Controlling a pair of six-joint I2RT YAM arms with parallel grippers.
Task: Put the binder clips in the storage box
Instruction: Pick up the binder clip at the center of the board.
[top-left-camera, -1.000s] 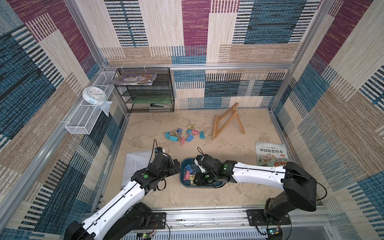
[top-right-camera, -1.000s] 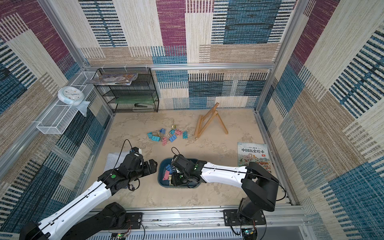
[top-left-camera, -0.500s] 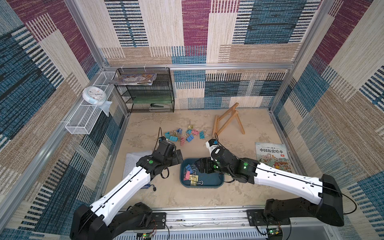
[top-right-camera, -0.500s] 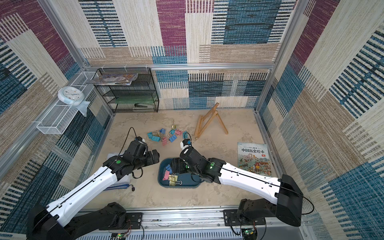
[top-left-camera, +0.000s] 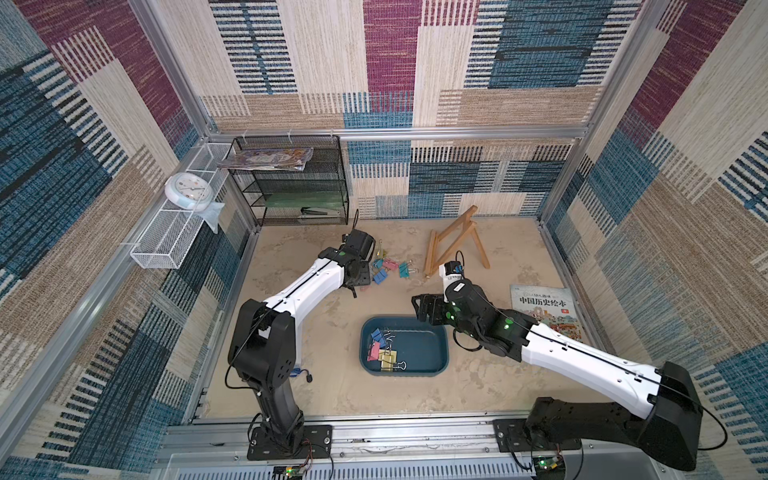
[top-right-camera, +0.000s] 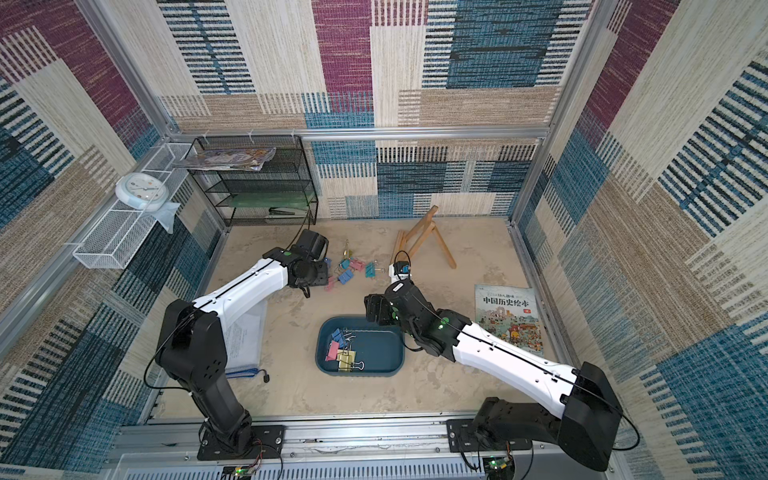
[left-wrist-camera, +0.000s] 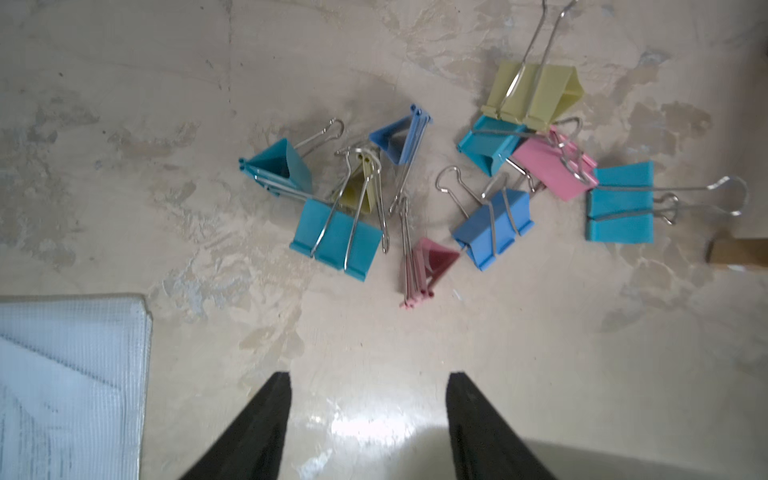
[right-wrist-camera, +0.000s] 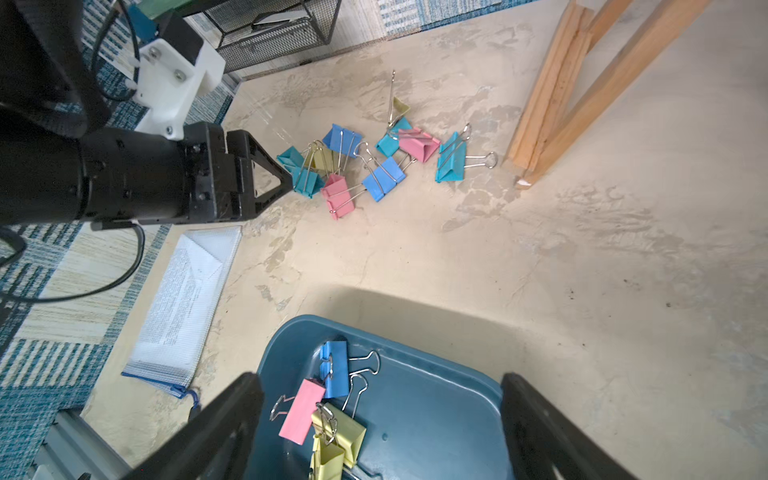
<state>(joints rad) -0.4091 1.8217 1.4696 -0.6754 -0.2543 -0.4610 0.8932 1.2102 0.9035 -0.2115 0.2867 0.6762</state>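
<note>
1. The basket (top-left-camera: 160, 249) on the left wall carries a clock and a pale blue item.
2. The left tool (left-wrist-camera: 369, 376) has swung away from the box to the loose clips (left-wrist-camera: 336, 237) on the surface. Its fingers stand apart with nothing between them, just short of a teal clip, so the next pick looks about to start.
3. About ten clips lie loose, touching and overlapping. The tangled handles make an exact count unsure.
4. The box (top-left-camera: 424, 347) holds blue, pink and yellow clips bunched at its left end. The rest is bare.
5. The right tool (right-wrist-camera: 379, 378) has pulled out of the box and hangs by its far right corner, spread wide and empty, so its drop seems done.
</note>
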